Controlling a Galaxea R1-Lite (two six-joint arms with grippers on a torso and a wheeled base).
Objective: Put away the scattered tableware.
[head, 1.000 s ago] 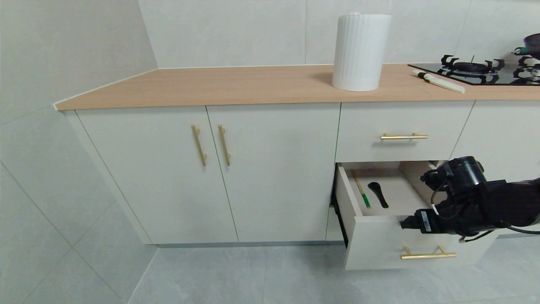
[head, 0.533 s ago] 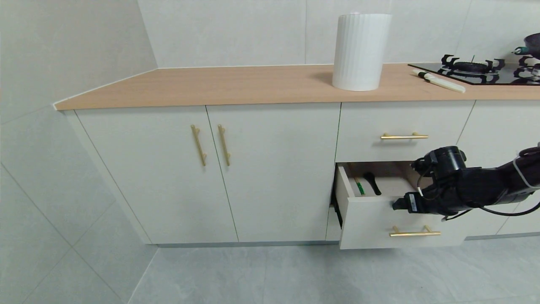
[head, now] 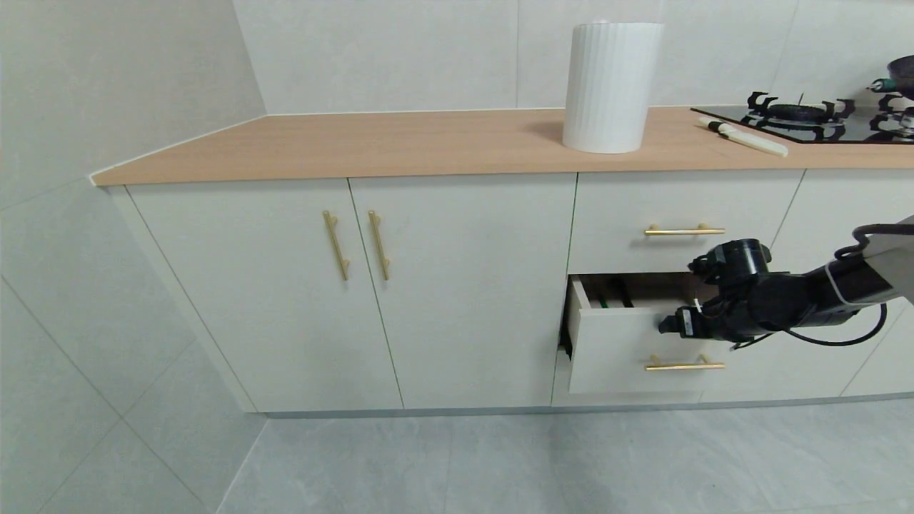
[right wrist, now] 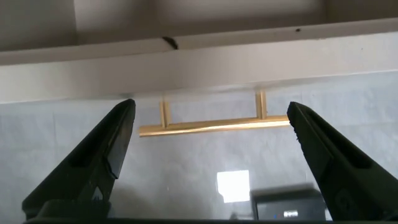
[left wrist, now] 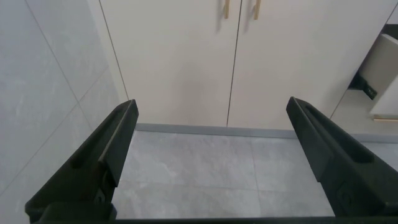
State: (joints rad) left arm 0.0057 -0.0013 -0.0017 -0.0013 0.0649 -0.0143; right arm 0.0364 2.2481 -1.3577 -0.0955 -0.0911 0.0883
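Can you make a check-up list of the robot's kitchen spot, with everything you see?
Surface: wooden countertop, level.
Job's things: lower drawer ajar, utensils inside mostly hidden; knife lying on the countertop.
Clutter: white ribbed canister standing on the countertop.
Grippers: right gripper open, at the drawer front above its handle; left gripper open, over the floor.
Cables: black cable looping under the right arm.
Surroundings: gas hob, tiled wall, cabinet doors.

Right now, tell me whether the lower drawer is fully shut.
No, the drawer juts out from the cabinet, with a gap showing above its front.
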